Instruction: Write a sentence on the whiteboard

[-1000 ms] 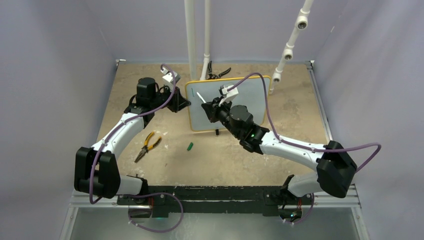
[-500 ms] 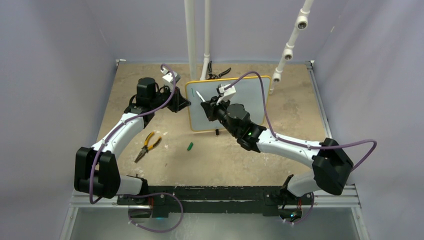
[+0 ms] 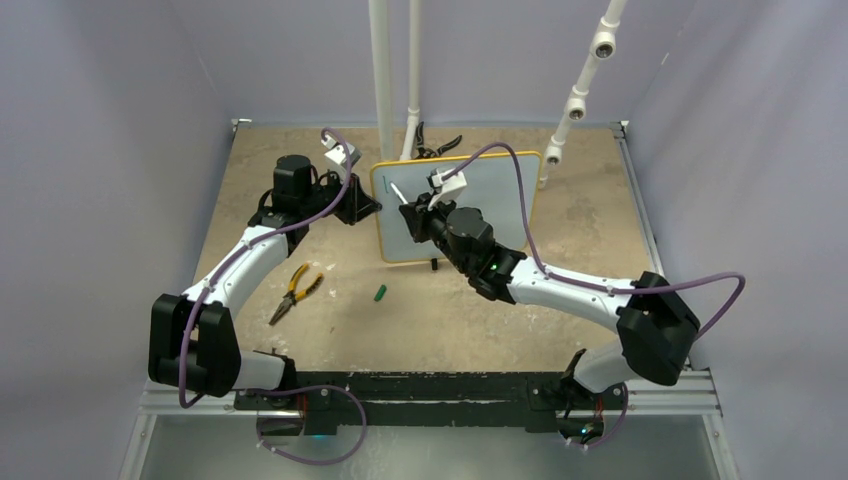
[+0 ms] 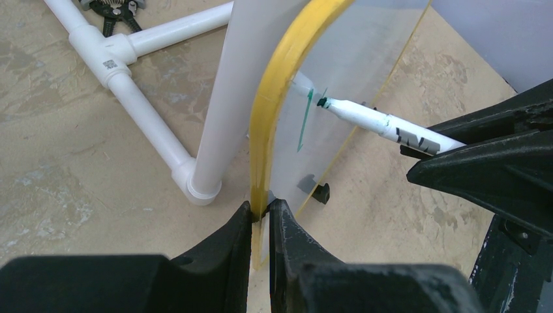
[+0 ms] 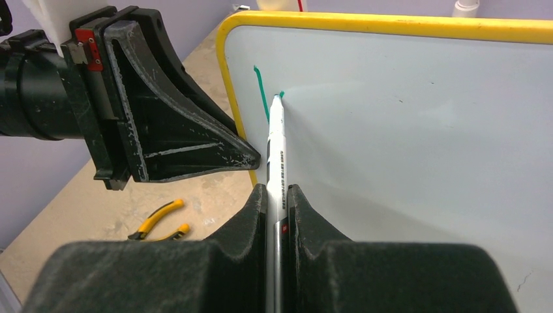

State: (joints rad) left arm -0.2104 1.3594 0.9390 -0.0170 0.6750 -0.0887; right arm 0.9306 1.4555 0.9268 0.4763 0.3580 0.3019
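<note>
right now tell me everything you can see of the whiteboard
The whiteboard is a small, smooth white panel with a thin yellow frame and rounded corners. It stands near upright on the tan table, a small black foot showing at its bottom. The left hand is shut on its left frame edge. The right hand holds a white marker with its tip on the upper left face, beside one thin green stroke.

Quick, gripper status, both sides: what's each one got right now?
Left gripper: shut on the edge of the small white whiteboard with the yellow frame.
Right gripper: shut on the white marker pen, tip at the board.
</note>
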